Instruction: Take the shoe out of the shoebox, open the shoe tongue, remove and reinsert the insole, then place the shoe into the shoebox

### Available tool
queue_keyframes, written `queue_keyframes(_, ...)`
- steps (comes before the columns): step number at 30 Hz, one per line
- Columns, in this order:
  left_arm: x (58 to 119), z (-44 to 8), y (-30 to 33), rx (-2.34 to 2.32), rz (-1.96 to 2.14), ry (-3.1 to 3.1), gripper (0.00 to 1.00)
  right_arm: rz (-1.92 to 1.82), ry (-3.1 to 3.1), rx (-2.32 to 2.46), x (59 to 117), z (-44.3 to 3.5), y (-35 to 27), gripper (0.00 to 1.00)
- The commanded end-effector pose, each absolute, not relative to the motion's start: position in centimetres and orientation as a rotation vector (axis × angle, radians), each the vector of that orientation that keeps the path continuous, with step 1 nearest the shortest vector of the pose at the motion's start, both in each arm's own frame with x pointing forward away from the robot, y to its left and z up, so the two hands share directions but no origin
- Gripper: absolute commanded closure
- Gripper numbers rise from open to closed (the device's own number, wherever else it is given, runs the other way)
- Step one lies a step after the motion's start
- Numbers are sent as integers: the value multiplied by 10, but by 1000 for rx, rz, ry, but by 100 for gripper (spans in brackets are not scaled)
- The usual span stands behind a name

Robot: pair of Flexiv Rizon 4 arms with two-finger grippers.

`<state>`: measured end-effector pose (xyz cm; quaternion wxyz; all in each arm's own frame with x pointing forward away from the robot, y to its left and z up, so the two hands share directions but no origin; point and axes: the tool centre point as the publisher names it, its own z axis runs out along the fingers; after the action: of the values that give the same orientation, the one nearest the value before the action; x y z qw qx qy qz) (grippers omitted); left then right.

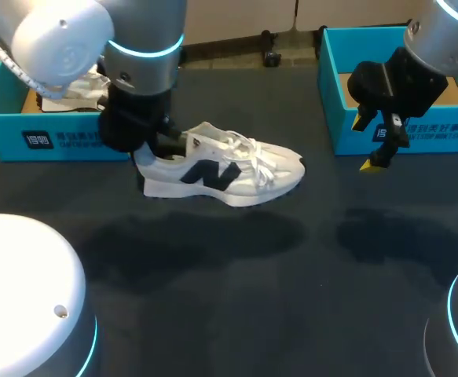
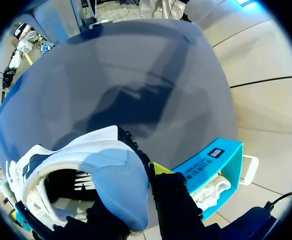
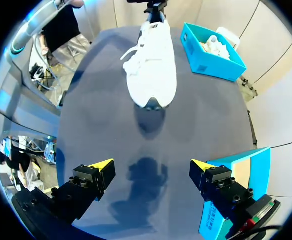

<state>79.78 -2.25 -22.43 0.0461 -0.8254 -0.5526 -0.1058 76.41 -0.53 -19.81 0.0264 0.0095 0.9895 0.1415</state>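
The white sneaker hung above the table at upper middle, so we judged the tongue-opening step in hand. Next, our right gripper, spread wide and empty at upper right, needed to reach the tongue. Our left gripper clamped the heel.

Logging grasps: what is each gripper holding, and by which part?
The left gripper holds the shoe by the back of its heel. The right gripper is open, holding nothing.

White mesh sneaker over centre of dark table, heel in left tool; teal cardboard shoebox behind-left, second shoebox behind-right, right tool before it.
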Motion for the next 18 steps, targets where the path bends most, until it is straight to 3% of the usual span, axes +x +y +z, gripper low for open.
queue_keyframes(1, 794, -230, -32, -2503, -328, -1705, 100, 433, 3059, 29, 765, -199, -5, 0)
queue_keyframes(18, 793, -231, -34, -2491, -342, -1718, 100, 433, 3059, 29, 765, -199, -5, 0)
